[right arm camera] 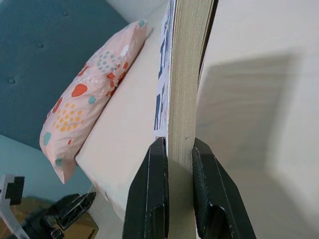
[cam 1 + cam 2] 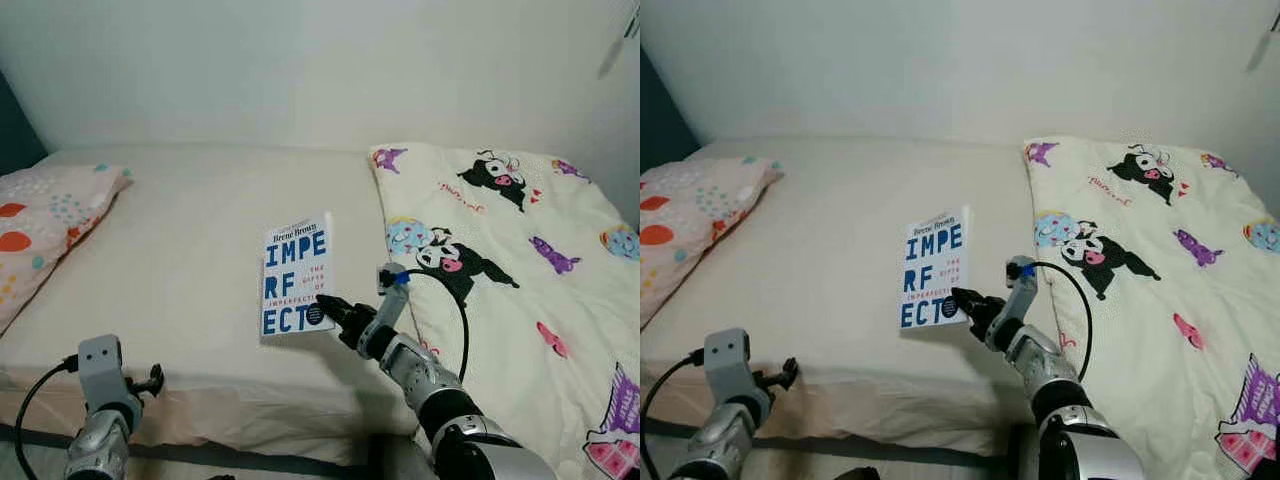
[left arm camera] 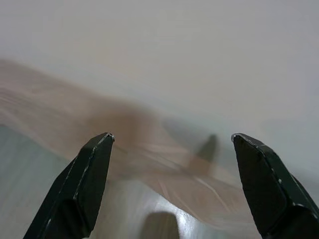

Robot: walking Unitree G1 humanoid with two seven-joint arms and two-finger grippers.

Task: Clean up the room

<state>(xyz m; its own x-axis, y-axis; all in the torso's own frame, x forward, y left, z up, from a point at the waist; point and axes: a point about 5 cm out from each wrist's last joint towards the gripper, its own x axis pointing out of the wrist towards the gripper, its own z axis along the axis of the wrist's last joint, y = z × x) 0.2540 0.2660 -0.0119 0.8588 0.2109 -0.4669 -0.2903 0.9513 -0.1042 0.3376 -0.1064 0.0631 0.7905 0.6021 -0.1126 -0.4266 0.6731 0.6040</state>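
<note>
A cream bed [image 2: 180,250] runs along the wall, with a cartoon-print blanket [image 2: 520,260] spread over its right end and a peach dotted pillow [image 2: 45,215] at its left end. Near the front edge, just beside the blanket's edge, a white book with blue lettering [image 2: 296,275] is held raised off the sheet, its lower right corner clamped between the fingers of the right tool [image 2: 327,306]. The left tool [image 3: 169,144] hangs low before the bed's front left corner, its fingers apart

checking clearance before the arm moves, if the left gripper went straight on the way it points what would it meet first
Probably the front edge of the bed: the open left gripper points at its pinkish side and the pale sheet above. Depth is blurred, so that is uncertain.
</note>
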